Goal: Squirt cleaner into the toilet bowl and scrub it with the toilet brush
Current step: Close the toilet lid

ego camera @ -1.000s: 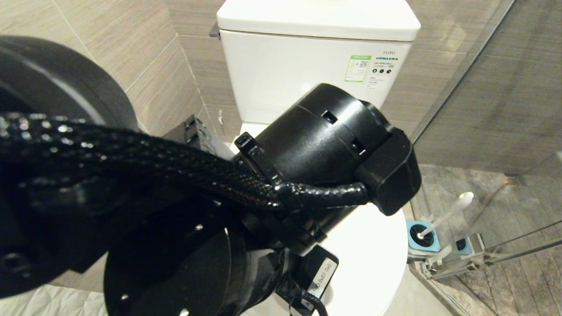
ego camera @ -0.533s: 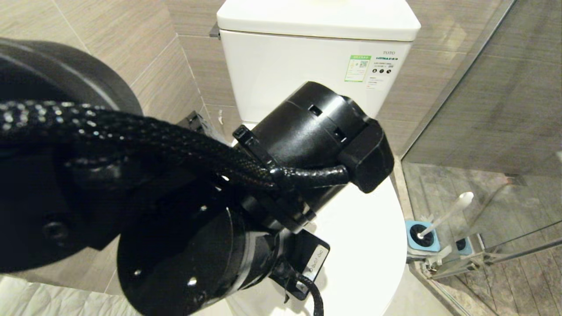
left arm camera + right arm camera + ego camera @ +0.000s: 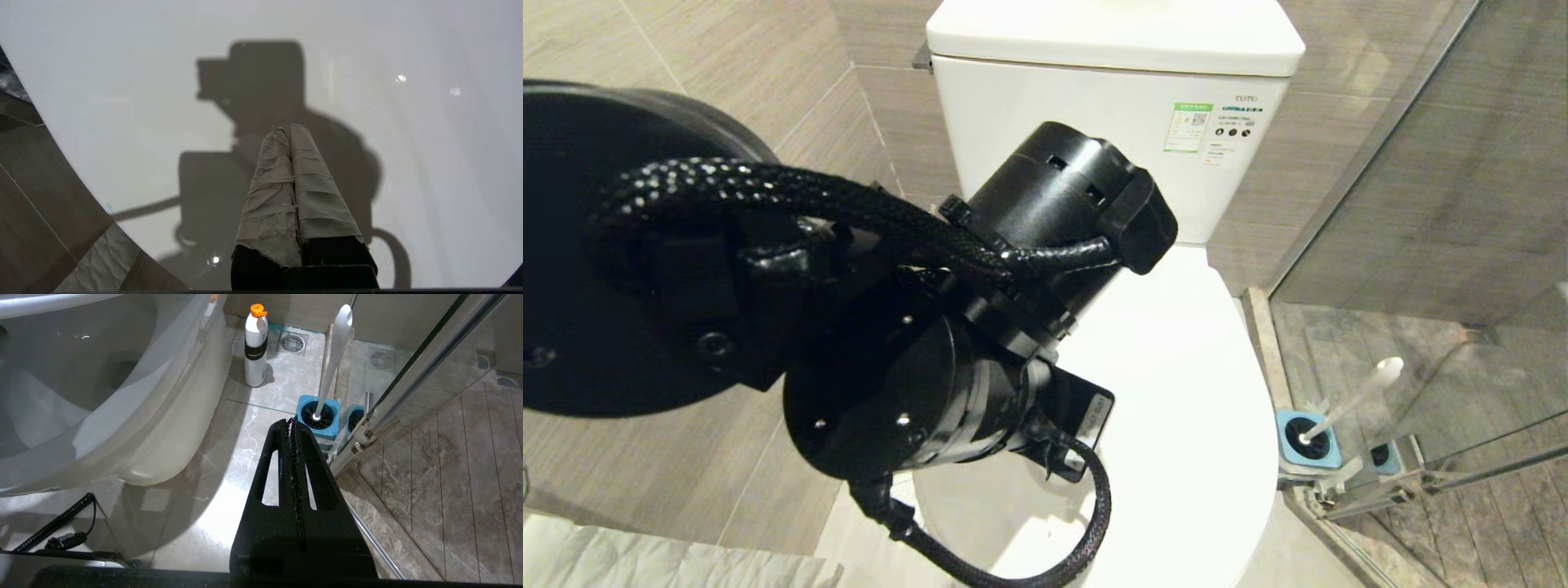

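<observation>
The toilet bowl's white lid (image 3: pixel 1192 392) is down, so the bowl's inside is hidden; its outer wall (image 3: pixel 163 428) shows in the right wrist view. My left arm reaches over the lid. My left gripper (image 3: pixel 290 128), its fingers wrapped in pale tape, is shut on nothing just above the glossy lid (image 3: pixel 122 102). The toilet brush (image 3: pixel 1356 396) leans in its blue holder (image 3: pixel 1308 439) on the floor right of the toilet. My right gripper (image 3: pixel 291 420) hangs shut and empty, short of the brush handle (image 3: pixel 336 355) and holder (image 3: pixel 318 416). The cleaner bottle is in view.
A white bottle with an orange cap (image 3: pixel 256 347) stands on the floor by the toilet's base, near a floor drain (image 3: pixel 292 342). The glass shower door (image 3: pixel 1421 245) and its metal rail hem in the brush. The tank (image 3: pixel 1111 122) is behind; crumpled white sheeting (image 3: pixel 645 563) lies at lower left.
My left arm has swung up and to the left in the head view, uncovering more of the lid. Both grippers stay shut; the brush has not moved.
</observation>
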